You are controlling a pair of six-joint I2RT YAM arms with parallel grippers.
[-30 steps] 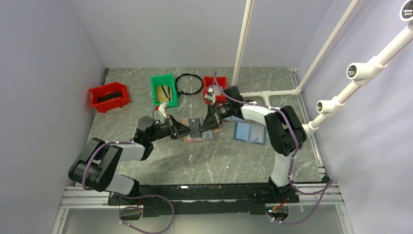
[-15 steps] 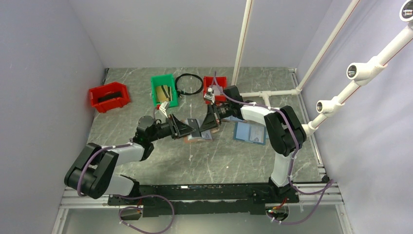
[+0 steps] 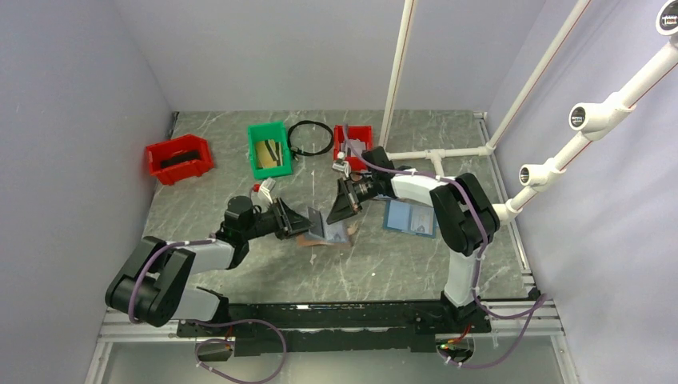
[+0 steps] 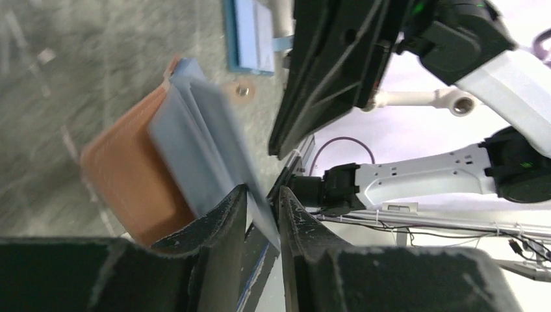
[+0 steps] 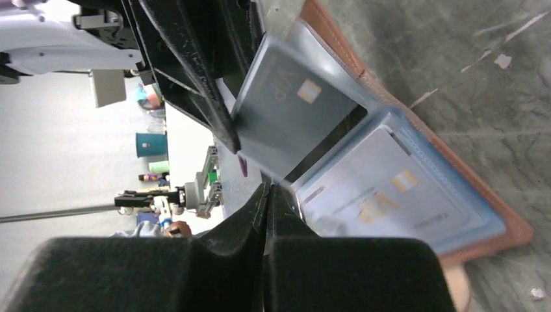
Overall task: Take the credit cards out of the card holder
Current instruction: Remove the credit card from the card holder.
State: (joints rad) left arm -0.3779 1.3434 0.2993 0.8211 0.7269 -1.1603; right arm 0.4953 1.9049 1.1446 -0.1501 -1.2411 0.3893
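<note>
Credit cards (image 5: pixel 383 195) seem thin, stiff, slick; I'd take an exposed edge. My left hand (image 4: pixel 262 198) pinches a card holder (image 4: pixel 123 175) page, right hand (image 5: pixel 268 195) pressed together.

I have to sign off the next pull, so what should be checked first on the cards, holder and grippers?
1. Dark grey card raised off the card holder: ok, tilted up.
2. Left gripper clamped: cannot tell; something thin sits between its fingers.
3. Right gripper shut: ok; whether it pins anything, cannot tell.
4. Pale card out of its pocket: not ok, it lies inside.
5. Room between the grippers: probably not ok, they crowd together over the holder.
</note>
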